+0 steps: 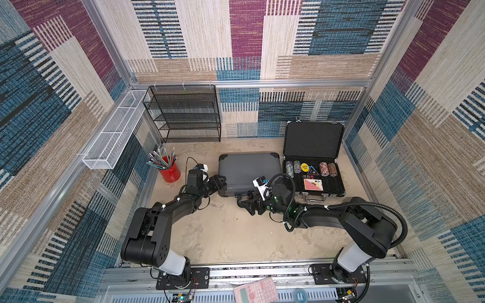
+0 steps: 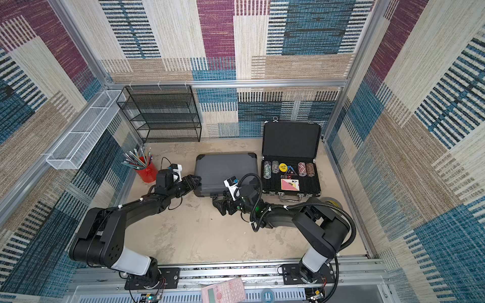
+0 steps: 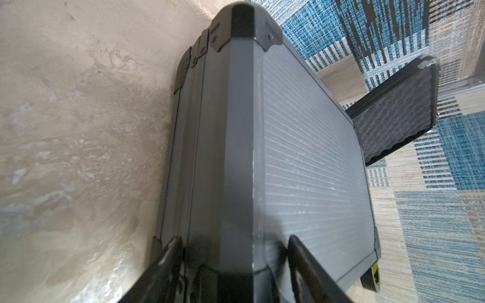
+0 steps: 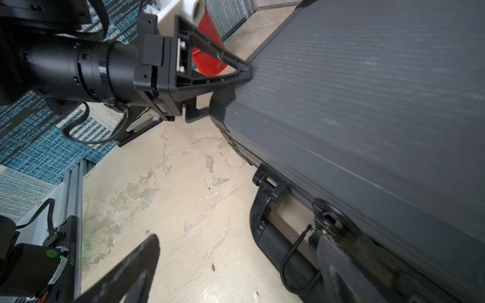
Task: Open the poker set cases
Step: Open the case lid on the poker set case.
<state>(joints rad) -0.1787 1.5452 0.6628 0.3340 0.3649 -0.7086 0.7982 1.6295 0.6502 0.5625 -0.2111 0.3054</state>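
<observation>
Beige tabletop, carpet-patterned walls. Grey case: centre, flat, shut. Black case: right, lid upright; chips show only in the top views. Left gripper: jaws half apart astride grey case's near left corner; clamping cannot be told. Right gripper: spread wide at its near edge, where the right wrist view best shows handle and latch. Far left: mesh shelf, red pencil cup. Right arm covers the near right corner.

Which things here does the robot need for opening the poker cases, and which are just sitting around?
For the job: closed grey ribbed case with black corner caps; open black case holding poker chips.
Just sitting around: red cup of pencils; black wire-mesh shelf; white wire basket; pink calculator.
</observation>
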